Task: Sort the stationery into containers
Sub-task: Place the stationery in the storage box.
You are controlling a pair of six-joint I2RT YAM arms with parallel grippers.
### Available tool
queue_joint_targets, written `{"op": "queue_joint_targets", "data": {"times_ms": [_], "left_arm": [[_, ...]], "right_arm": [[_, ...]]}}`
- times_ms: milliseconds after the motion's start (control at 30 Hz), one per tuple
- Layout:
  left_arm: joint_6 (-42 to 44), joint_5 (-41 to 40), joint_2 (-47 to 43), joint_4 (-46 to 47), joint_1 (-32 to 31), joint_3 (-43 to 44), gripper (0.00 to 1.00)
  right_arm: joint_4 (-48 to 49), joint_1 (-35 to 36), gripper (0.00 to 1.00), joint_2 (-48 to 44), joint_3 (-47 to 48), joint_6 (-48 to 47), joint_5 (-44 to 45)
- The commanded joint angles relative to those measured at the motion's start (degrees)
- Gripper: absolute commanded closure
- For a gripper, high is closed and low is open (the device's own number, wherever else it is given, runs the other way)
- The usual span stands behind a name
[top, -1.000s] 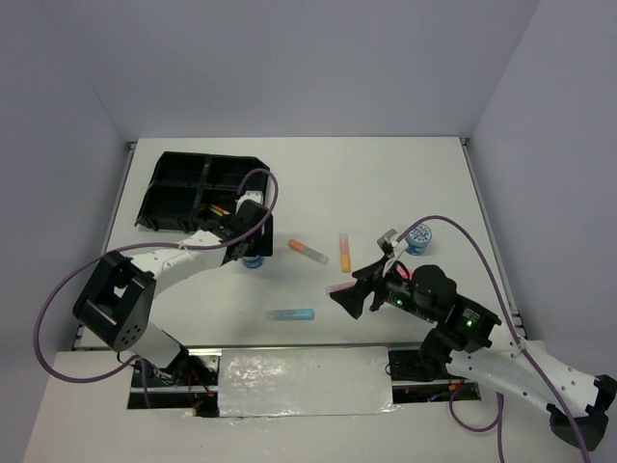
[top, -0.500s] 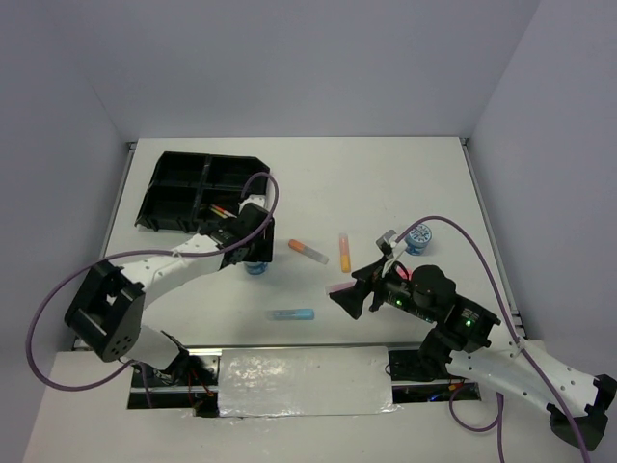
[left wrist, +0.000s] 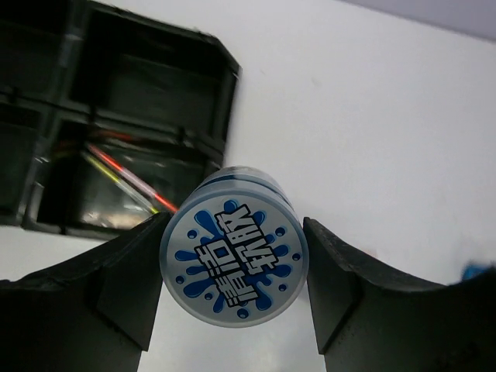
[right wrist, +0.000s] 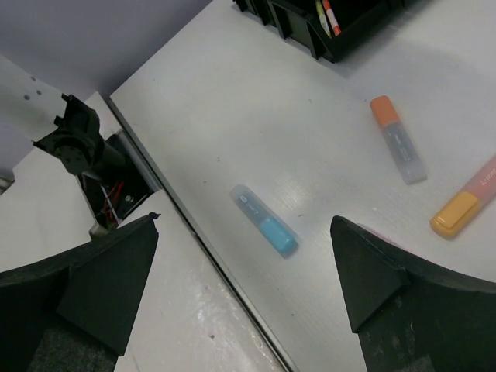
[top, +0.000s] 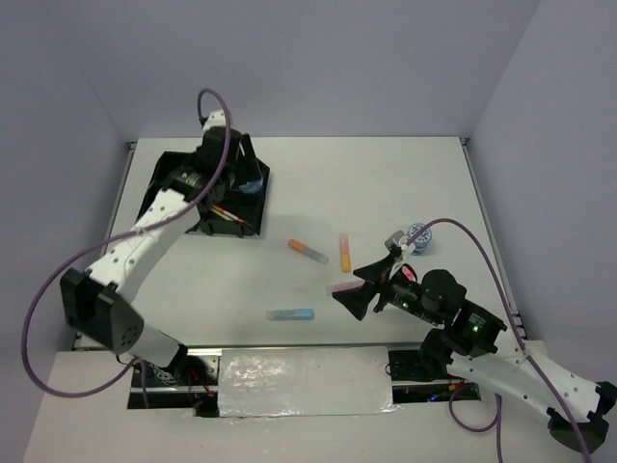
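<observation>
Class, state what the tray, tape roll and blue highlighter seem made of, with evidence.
The tray: likely glossy black plastic; sheen on moulded walls. The tape roll: perhaps plastic casing; smooth printed face. The blue highlighter: probably plastic; translucent cap, opaque blue end.

Robot lab cell; blank walls point(top: 289, 58), white table point(top: 386, 183)

A blue-white tape roll point(left wrist: 234, 254) hangs in the jaws over the black tray point(top: 162, 204); orange highlighter point(top: 308, 251) and blue highlighter point(top: 291, 314) lie flat.
</observation>
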Motion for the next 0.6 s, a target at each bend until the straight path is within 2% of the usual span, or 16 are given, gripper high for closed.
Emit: {"op": "queue_joint_targets", "data": {"times_ms": [0, 133, 267, 567], "left_arm": [[-0.2, -0.2, 9.5, 1.5, 6.9, 9.1, 1.0], [1.6, 0.2, 22.3, 2.2, 11.4, 22.2, 1.0], [2.5, 0.7, 29.6, 4.6, 14.5, 26.7, 1.0], [2.2, 6.0, 35.1, 9.8, 20.5, 25.2, 1.0]], "right_arm": [[1.5, 0.2, 0.0, -1.6, -1.0, 0.5, -0.7], [3.6, 0.2, 0.0, -2.6, -2.7, 1.6, -2.6], [4.8, 0.1, 0.0, -1.7, -3.6, 1.5, -3.0], [4.9, 0.2, 0.0, 0.4, -3.7, 0.3, -1.7]]}}
